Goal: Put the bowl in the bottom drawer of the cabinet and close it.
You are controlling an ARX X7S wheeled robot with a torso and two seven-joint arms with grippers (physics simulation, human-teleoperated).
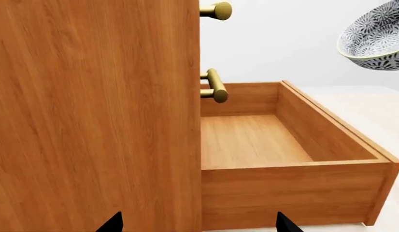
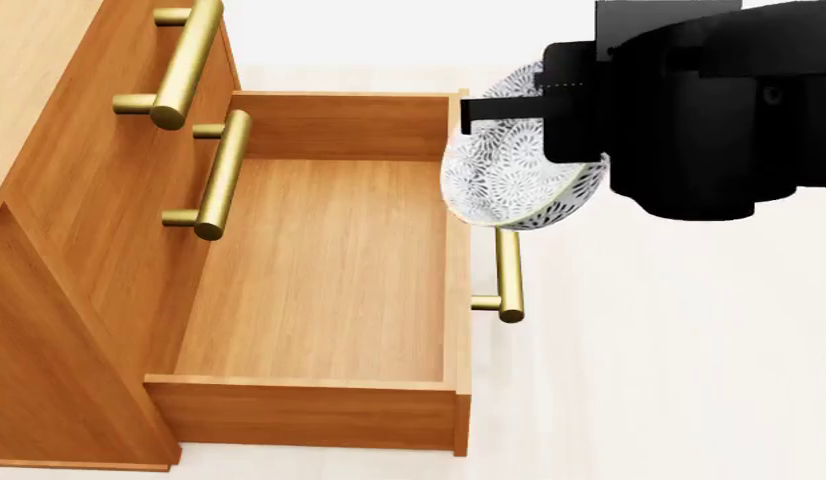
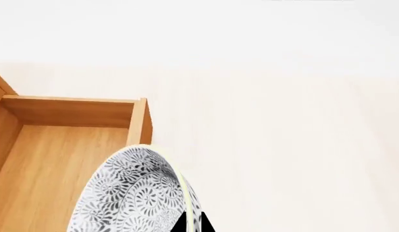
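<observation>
My right claw (image 3: 192,223) is clamped on the rim of the bowl (image 2: 520,170), which hangs tilted in the air over the front edge of the bottom drawer (image 2: 320,290). Drawer is pulled fully out of the cabinet (image 2: 66,250), its inside bare wood, its brass handle (image 2: 507,275) just below the bowl. My left claw (image 1: 199,224) sits low beside the cabinet's side, its tips spread apart, holding nothing. Beyond, the two upper drawers' handles (image 2: 186,60) project.

head view above, both wrist views close, all sharing bottom drawer (image 2: 320,270)
</observation>
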